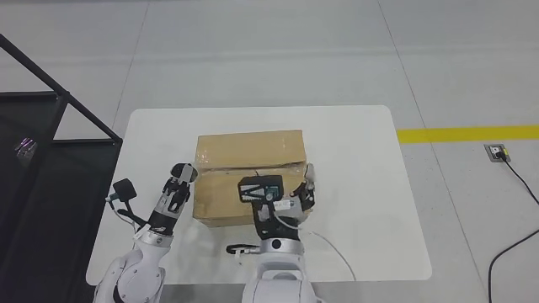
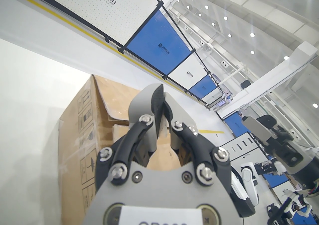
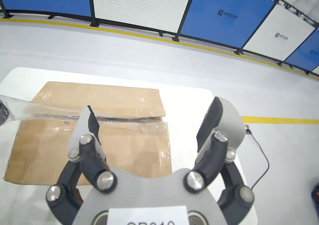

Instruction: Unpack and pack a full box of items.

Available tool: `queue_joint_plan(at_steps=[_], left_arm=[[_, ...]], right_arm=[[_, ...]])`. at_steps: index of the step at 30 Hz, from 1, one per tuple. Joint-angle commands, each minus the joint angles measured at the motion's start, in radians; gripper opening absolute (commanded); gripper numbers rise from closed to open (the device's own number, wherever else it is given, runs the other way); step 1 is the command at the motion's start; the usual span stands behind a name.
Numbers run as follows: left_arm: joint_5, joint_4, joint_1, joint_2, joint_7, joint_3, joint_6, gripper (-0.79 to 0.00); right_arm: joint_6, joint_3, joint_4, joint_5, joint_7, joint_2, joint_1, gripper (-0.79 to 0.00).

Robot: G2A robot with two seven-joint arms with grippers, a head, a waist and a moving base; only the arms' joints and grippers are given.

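We have the box (image 1: pixel 248 177) at the middle of the bench (image 1: pixel 362 219), the left hand (image 2: pixel 162 101) pinched shut at its end where the loosened tape (image 3: pixel 49 109) leads, and the right hand (image 3: pixel 149 121) spread wide above it, presumably for unsealing.

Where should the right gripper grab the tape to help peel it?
Probably the lifted stretch of tape near the left end of the box, just before it meets the seam. That part stands clear of the cardboard; the rest lies flat. Bring the open right gripper in from the near side, fingers across the strip.
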Motion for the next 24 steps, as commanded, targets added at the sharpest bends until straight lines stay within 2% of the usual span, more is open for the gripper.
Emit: queue_joint_plan(at_steps=[1, 4, 6, 8, 10, 15, 24], left_arm=[[-0.002, -0.001, 0.000, 0.000, 0.000, -0.001, 0.003, -0.785], [-0.004, 0.000, 0.000, 0.000, -0.001, 0.000, 0.005, -0.785], [-0.003, 0.000, -0.002, 0.001, -0.003, 0.003, 0.005, -0.785], [-0.004, 0.002, -0.004, 0.001, -0.004, 0.004, 0.007, -0.785], [-0.004, 0.002, -0.005, 0.001, -0.007, 0.005, 0.007, -0.785], [-0.006, 0.008, -0.009, 0.001, -0.006, 0.008, 0.006, -0.785], [-0.009, 0.008, -0.007, 0.002, -0.005, 0.012, 0.002, -0.785]], right_arm=[[-0.096, -0.007, 0.037, -0.153, 0.107, -0.008, 0.010, 0.000], [-0.205, -0.024, 0.082, -0.318, 0.306, -0.032, 0.036, 0.000], [-0.324, -0.043, 0.125, -0.363, 0.404, -0.050, 0.063, 0.000], [-0.398, -0.042, 0.156, -0.388, 0.518, -0.070, 0.093, 0.000], [-0.453, -0.051, 0.177, -0.355, 0.537, -0.087, 0.116, 0.000], [-0.519, -0.034, 0.250, -0.306, 0.533, -0.115, 0.149, 0.000], [-0.468, -0.011, 0.348, -0.322, 0.483, -0.153, 0.190, 0.000]])
